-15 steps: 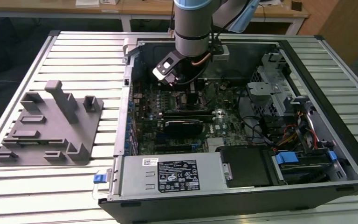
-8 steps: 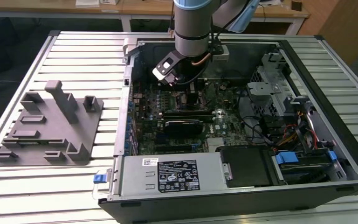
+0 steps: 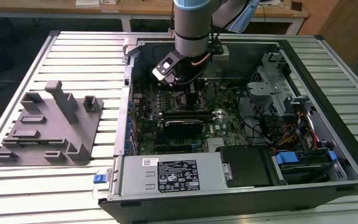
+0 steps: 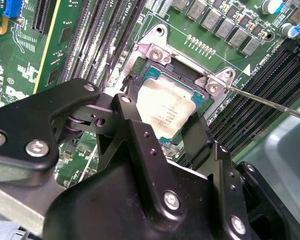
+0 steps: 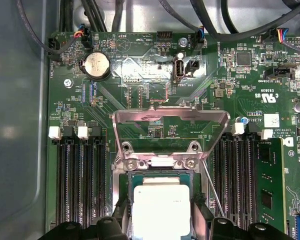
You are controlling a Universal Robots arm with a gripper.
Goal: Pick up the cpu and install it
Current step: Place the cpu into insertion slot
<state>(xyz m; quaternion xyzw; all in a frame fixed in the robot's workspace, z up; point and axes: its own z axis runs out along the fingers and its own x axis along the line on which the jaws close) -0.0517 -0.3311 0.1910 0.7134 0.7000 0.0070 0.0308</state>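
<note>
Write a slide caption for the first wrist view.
The tool holds the cpu above the open socket, load plate raised.

- cpu (image 5: 161, 207): silvery-white metal lid, smooth, dull sheen.
- gripper (image 4: 160, 122): matt black links, shiny screws.
- socket bracket (image 5: 170, 116): bright polished metal.
- fixture block (image 3: 42, 129): matt grey plastic.

In the second wrist view the black pincer (image 4: 159, 119) covers part of the chip (image 4: 167, 106), so two of its edges are hidden.
</note>
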